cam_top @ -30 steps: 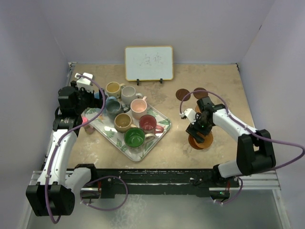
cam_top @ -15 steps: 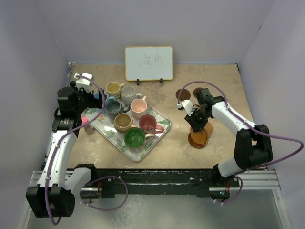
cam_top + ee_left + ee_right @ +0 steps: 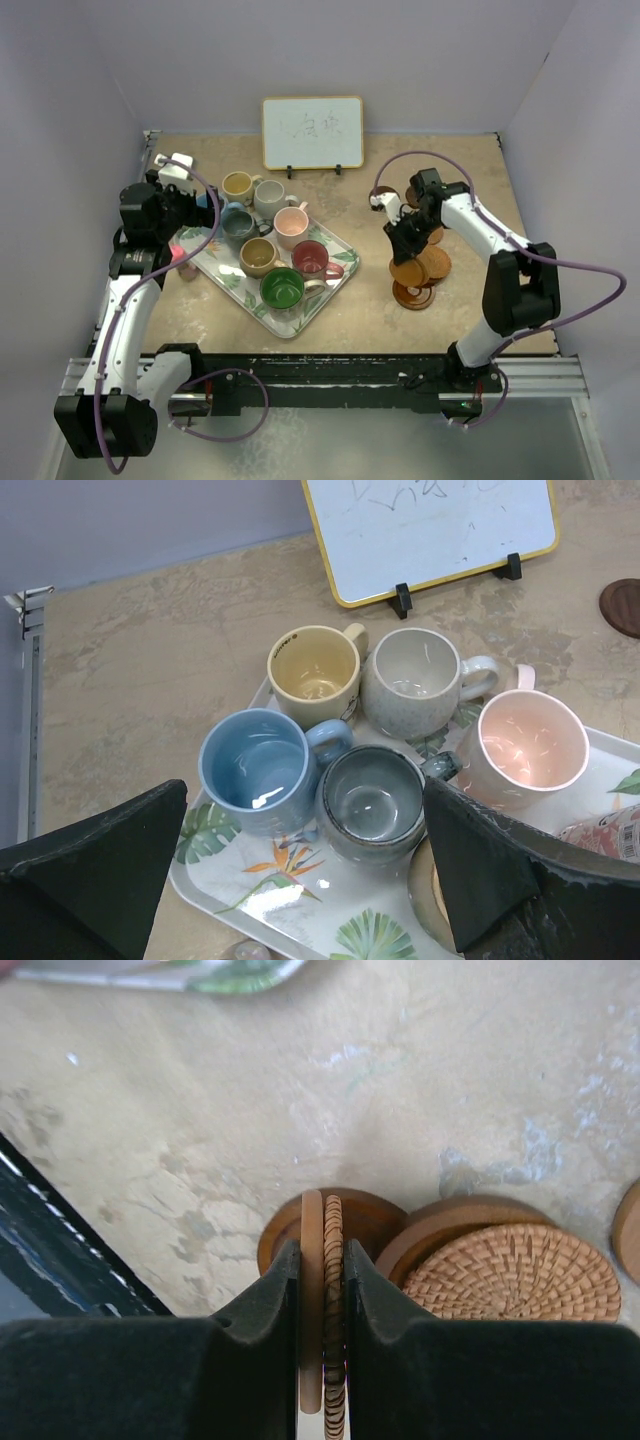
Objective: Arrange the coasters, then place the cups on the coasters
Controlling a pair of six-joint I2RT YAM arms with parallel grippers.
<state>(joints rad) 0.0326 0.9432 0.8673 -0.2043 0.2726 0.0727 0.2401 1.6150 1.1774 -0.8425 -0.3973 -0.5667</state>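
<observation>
My right gripper (image 3: pixel 322 1260) (image 3: pixel 404 246) is shut on two coasters (image 3: pixel 312 1230), a light wooden disc and a woven one, held on edge over the table. Below them lie a brown coaster (image 3: pixel 375 1218) and a woven-faced one (image 3: pixel 512 1275). A dark coaster (image 3: pixel 625 605) lies further back. My left gripper (image 3: pixel 305 810) (image 3: pixel 183 214) hangs open above the cups on the tray (image 3: pixel 262 905): yellow (image 3: pixel 313 670), off-white (image 3: pixel 415 680), light blue (image 3: pixel 250 770), grey-blue (image 3: pixel 372 800), pink (image 3: pixel 530 745). Tan (image 3: pixel 260 257), red (image 3: pixel 312 259) and green (image 3: pixel 283 288) cups stand nearer.
A yellow-framed whiteboard (image 3: pixel 312 132) stands at the back of the table. The leaf-patterned tray (image 3: pixel 340 280) fills the left middle. Purple walls close in both sides, and the black rail (image 3: pixel 330 385) runs along the near edge.
My right gripper has closed on two coasters and risen with them, shifting toward the back. The left arm has not moved.
</observation>
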